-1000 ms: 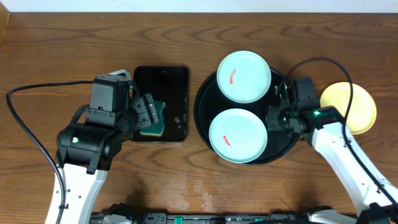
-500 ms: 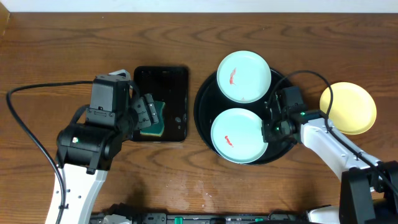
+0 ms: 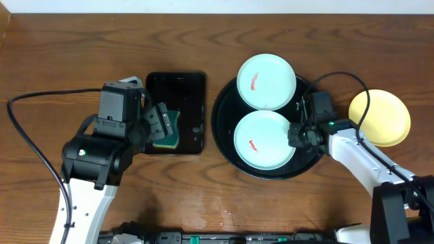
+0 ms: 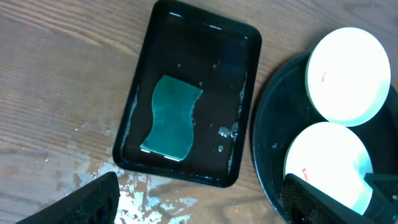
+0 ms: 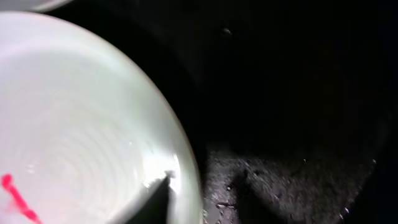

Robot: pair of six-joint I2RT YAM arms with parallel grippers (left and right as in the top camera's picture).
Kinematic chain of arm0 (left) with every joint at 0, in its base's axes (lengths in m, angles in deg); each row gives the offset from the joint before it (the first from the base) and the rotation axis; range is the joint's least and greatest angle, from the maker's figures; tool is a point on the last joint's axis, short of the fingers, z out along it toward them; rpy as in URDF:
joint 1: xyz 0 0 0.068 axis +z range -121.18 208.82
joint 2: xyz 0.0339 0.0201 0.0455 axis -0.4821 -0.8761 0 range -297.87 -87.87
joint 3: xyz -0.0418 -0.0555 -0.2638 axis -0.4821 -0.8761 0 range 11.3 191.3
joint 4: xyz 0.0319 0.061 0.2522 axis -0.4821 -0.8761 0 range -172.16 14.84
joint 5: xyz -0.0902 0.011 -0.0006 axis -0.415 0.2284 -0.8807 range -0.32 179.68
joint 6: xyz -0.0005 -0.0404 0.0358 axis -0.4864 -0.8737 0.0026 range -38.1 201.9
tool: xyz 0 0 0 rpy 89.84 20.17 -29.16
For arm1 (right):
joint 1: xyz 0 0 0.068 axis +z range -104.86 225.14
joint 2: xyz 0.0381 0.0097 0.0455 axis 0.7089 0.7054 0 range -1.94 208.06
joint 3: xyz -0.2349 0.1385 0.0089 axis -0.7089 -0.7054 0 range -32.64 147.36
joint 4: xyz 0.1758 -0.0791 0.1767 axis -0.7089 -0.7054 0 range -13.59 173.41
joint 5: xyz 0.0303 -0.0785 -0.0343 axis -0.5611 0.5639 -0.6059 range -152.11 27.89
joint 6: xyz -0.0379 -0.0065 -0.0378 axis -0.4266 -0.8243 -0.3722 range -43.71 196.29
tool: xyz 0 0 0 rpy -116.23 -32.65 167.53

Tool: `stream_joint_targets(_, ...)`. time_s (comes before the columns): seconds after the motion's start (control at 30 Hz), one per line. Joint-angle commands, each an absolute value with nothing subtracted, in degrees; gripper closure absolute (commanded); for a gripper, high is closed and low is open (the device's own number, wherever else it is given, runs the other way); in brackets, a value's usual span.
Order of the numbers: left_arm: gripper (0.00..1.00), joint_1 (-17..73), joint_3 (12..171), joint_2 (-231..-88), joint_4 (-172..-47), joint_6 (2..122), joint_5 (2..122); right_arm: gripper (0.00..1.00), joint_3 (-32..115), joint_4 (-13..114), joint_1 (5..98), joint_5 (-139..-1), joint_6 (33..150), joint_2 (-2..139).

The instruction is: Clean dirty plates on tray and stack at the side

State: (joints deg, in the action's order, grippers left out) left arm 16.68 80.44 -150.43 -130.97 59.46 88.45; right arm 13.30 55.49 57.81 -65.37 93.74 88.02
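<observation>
Inspection from the remote station. The wooden table [image 3: 54, 54] carries the round black tray [image 3: 224, 129], right of centre. A smaller rectangular tray [image 3: 190, 91] lies just left of it, wet inside.

Two pale green plates sit in the round tray, close together. The far green plate [image 3: 266, 83] is at the tray's far edge and the near green plate [image 3: 261, 139] is toward its middle. Each bears a red smear. The yellow plate [image 3: 383, 116] rests on the table, right of the round tray.

A green sponge [image 4: 171, 118] lies in the rectangular tray's near half.

The right gripper [image 3: 298, 133] is open around the near green plate's right rim, one finger inside and one outside. The left gripper [image 3: 161, 125] hangs over the sponge, jaws wide, holding nothing.
</observation>
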Motion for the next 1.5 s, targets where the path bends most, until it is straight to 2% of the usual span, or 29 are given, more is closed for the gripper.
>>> stream_joint_targets(0.0,0.17,16.90,81.45,-150.59,-131.82,59.81,88.36,0.55,13.47,54.37,57.61,-64.50,93.94,87.21)
stream_joint_targets(0.27,0.19,16.86,75.07,-156.18,-130.33,59.20,88.40,0.53,13.49,52.75,57.55,-64.54,88.82,85.17)
stream_joint_targets(0.33,0.23,16.86,73.08,-159.55,-128.19,58.83,88.42,0.53,13.49,52.25,57.55,-64.63,88.50,83.43)
stream_joint_targets(0.6,0.27,16.92,70.69,-176.11,-117.57,58.76,91.51,0.53,13.49,47.09,57.57,-71.73,85.37,71.78)
stream_joint_targets(0.7,0.39,16.92,70.69,-181.82,-112.91,60.03,92.71,0.54,13.49,45.34,57.57,-72.96,85.41,68.32)
stream_joint_targets(0.9,0.50,16.92,70.69,-190.96,-105.11,63.68,92.73,0.54,13.49,44.47,57.61,-74.44,85.61,65.39)
stream_joint_targets(0.93,0.55,16.92,70.69,-192.62,-103.93,63.70,92.73,0.54,13.49,44.36,57.61,-74.64,85.70,65.42)
stream_joint_targets(0.97,0.61,16.92,70.69,-193.88,-103.10,63.68,92.71,0.54,13.49,44.19,57.63,-75.01,85.92,65.42)
stream_joint_targets(1.07,0.92,16.92,70.72,-196.14,-102.45,63.66,91.35,0.55,13.49,43.66,57.68,-76.59,85.92,65.44)
stream_joint_targets(1.3,0.92,16.92,72.77,-192.31,-106.58,63.66,88.36,0.55,13.49,43.51,57.68,-76.56,85.87,65.44)
stream_joint_targets(1.37,0.70,16.92,73.30,-189.99,-108.35,63.66,88.36,0.56,13.49,43.51,57.68,-76.56,85.89,65.44)
stream_joint_targets(1.43,0.56,16.92,73.32,-187.33,-110.14,63.68,88.38,0.56,13.49,43.53,57.68,-76.56,85.89,65.44)
stream_joint_targets(1.47,0.52,16.92,73.32,-186.26,-110.95,63.66,88.38,0.56,13.49,43.53,57.68,-76.56,85.89,65.44)
